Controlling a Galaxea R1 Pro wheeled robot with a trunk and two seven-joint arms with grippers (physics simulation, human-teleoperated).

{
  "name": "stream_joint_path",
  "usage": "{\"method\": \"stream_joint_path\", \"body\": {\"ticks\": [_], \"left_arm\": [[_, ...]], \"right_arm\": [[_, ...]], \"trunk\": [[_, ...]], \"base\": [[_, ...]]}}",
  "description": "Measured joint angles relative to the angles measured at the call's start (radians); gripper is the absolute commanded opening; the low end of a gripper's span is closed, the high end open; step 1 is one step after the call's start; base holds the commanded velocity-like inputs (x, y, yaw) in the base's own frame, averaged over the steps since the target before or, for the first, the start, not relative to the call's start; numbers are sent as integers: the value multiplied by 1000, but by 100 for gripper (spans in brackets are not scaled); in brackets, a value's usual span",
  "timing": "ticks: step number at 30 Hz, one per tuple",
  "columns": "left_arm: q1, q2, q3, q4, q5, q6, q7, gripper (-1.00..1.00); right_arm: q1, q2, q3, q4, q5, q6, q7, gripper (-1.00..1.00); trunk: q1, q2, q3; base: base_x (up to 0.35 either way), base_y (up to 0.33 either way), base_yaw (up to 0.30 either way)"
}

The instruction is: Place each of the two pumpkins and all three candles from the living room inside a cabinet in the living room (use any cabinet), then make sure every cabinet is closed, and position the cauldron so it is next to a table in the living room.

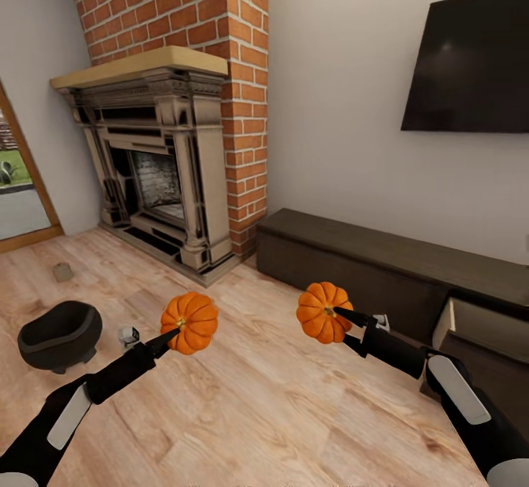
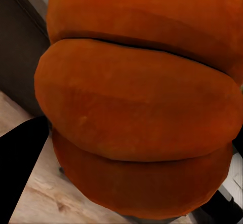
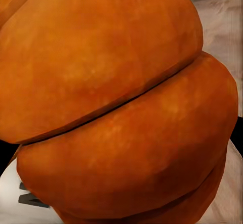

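Looking down from the head: left gripper (image 1: 175, 330) clamped on a small round bright-orange ribbed pumpkin (image 1: 191, 322), held above the pale wood-plank floor (image 1: 279, 413); right gripper (image 1: 339, 316) clamped on a second bright-orange ribbed pumpkin (image 1: 323, 312), held in the air in front of the long, low dark-brown wood cabinet (image 1: 367, 267). One drawer with pale beige interior (image 1: 481, 329) standing open at the cabinet's right end. Black round cauldron (image 1: 59, 335) resting on the floor left of the left arm, stone-and-brick fireplace (image 1: 165, 164) behind, dark flat screen (image 1: 470, 61) on the wall. Through the left wrist: orange ribs of the left-held pumpkin (image 2: 136, 102) pressed close to the lens, black fingers visible at the edges. Through the right wrist: ribs of the right-held pumpkin (image 3: 116, 102) equally close, floor planks at the edge.
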Motion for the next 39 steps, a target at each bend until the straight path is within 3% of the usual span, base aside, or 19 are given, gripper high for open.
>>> {"method": "stream_joint_path", "body": {"ticks": [12,39], "left_arm": [[0,-1,-2,-1,0,0,1,-100],[0,-1,-1,-1,1,0,1,-100]], "right_arm": [[0,3,0,1,1,-6,-4,-100],[0,7,0,13,1,-8,-5,-100]], "trunk": [[0,0,1],[0,0,28]], "base": [[-3,-287,-25],[18,-288,-238]]}}
